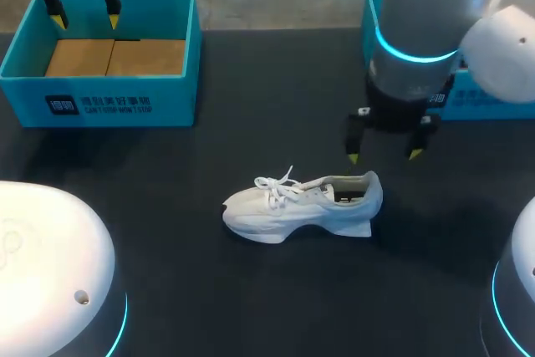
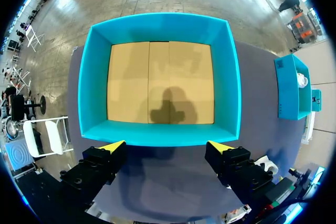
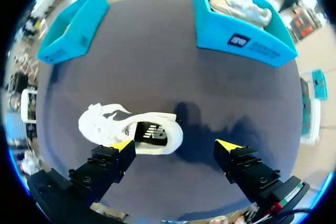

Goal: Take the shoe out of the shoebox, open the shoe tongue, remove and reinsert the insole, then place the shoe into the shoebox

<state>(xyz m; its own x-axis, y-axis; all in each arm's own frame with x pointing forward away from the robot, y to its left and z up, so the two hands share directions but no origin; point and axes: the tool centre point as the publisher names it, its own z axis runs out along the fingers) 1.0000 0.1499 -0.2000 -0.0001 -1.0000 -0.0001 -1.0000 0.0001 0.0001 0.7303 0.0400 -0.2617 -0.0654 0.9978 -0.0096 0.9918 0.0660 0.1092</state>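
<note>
My right gripper (image 1: pixel 384 155) hangs spread over the heel of the white laced shoe (image 1: pixel 301 205), my left gripper (image 1: pixel 84 21) spread above the teal, cardboard-floored shoebox (image 1: pixel 167 98) beyond the toe.

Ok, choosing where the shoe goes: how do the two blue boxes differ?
The left box is empty, tan floor bare; the right box holds a pale shoe. The left gripper hangs over the left box; none is over the right box. Both are blue and lidless.

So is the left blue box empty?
Empty. Inside the box, the left wrist view shows only a bare brown floor; the shoe sits out on the table.
</note>
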